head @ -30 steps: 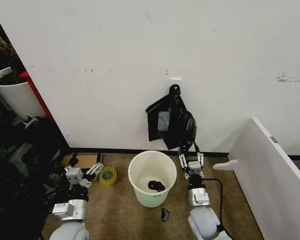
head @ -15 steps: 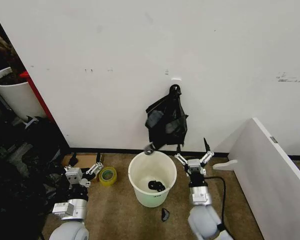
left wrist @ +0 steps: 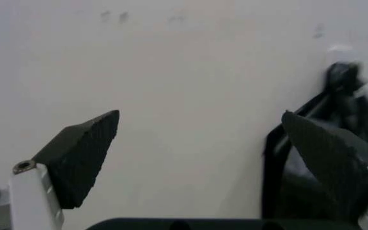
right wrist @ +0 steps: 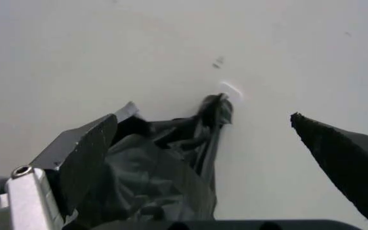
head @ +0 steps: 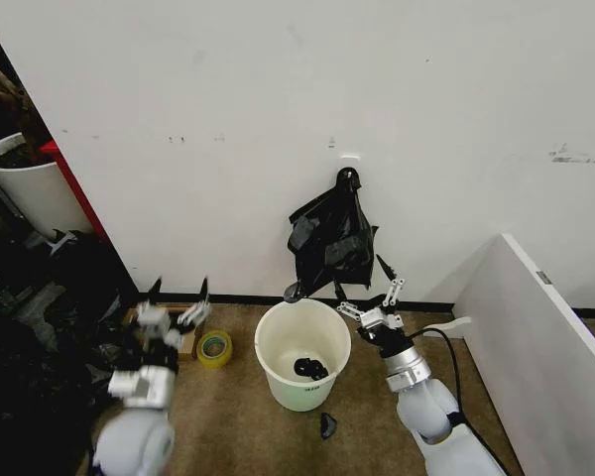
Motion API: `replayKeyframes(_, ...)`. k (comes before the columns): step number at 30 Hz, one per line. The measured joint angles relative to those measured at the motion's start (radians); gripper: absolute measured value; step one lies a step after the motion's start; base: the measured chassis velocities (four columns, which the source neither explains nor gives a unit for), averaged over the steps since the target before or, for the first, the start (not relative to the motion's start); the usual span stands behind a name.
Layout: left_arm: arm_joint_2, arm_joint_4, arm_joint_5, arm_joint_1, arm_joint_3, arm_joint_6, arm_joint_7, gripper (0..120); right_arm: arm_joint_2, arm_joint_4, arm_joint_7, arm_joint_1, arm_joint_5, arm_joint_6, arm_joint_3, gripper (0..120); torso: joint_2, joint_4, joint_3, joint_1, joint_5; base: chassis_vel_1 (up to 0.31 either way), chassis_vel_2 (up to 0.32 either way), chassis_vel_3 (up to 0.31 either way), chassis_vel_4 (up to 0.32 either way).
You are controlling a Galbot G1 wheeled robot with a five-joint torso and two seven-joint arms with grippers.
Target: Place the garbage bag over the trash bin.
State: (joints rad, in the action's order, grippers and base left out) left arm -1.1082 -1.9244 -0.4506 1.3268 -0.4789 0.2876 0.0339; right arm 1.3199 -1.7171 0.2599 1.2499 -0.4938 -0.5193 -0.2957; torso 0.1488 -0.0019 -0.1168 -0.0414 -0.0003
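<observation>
black plastic, the garbage bag (head: pixel 330 238) hangs from a hook (head: pixel 346 177) on the white wall (head: pixel 278 99), just above the cream trash bin (head: pixel 302 355) on the floor. my right gripper (head: pixel 364 286) sits beside the bin under the bag, fingers spread, holding nothing. my left gripper (head: pixel 177 293) is raised well above a tape roll (head: pixel 214 348), also spread and empty.

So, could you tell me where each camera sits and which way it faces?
Head view: up high, looking forward and down at wall, trash bin, both arms.
Left wrist view: on the left arm, facing the wall past open left gripper.
Right wrist view: on the right arm, facing the wall past open right gripper.
All three share the hanging garbage bag.
</observation>
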Motion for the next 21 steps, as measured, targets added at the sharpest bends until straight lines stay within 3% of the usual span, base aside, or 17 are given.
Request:
replayKeyframes(2, 0.046, 0.055, -0.063, -0.062, 0.012, 0.022, 0.093, 100, 0.014, 0.0, 0.0, -0.001, 0.015, 0.001, -0.001, 100, 0.0, 0.0015, 0.0, 0.0, -0.0002, 0.0, 0.0, 0.0, 0.0)
replayKeyframes(5, 0.104, 0.154, -0.178, -0.194, 0.037, 0.038, 0.285, 100, 0.035, -0.01, 0.001, 0.001, 0.056, 0.009, -0.005, 100, 0.0, 0.0002, 0.0, 0.0, -0.0005, 0.0, 0.0, 0.0, 0.0)
replayKeyframes(8, 0.13, 0.206, -0.244, -0.264, 0.056, 0.022, 0.378, 100, 0.046, -0.011, -0.003, -0.007, 0.08, 0.018, 0.005, 100, 0.0, 0.0004, 0.0, 0.0, -0.0003, 0.0, 0.0, 0.0, 0.0)
replayKeyframes(11, 0.149, 0.322, -0.277, -0.386, 0.116, 0.01, 0.489, 100, 0.059, -0.02, -0.006, -0.002, 0.092, 0.02, 0.003, 100, 0.0, 0.0015, 0.0, 0.0, 0.0001, 0.0, 0.0, 0.0, 0.0)
replayKeyframes(13, 0.143, 0.419, -0.277, -0.475, 0.181, 0.011, 0.556, 100, 0.064, -0.026, -0.006, 0.007, 0.103, 0.021, -0.004, 100, 0.0, 0.001, 0.0, 0.0, -0.0004, 0.0, 0.0, 0.0, 0.0)
replayKeyframes(14, 0.143, 0.419, -0.277, -0.475, 0.181, 0.011, 0.556, 100, 0.064, -0.026, -0.006, 0.007, 0.103, 0.021, -0.004, 100, 0.0, 0.001, 0.0, 0.0, -0.0004, 0.0, 0.0, 0.0, 0.0)
replayKeyframes(17, 0.116, 0.55, -0.272, -0.582, 0.282, 0.021, 0.595, 100, 0.069, -0.032, -0.005, 0.017, 0.113, 0.023, -0.015, 100, 0.0, 0.0001, 0.0, 0.0, 0.0, 0.0, 0.0, 0.0, 0.0)
replayKeyframes(21, 0.047, 0.716, -0.247, -0.69, 0.391, 0.043, 0.658, 100, 0.08, -0.033, -0.005, 0.023, 0.114, 0.023, -0.028, 100, 0.0, 0.0006, 0.0, 0.0, 0.0, 0.0, 0.0, 0.0, 0.0)
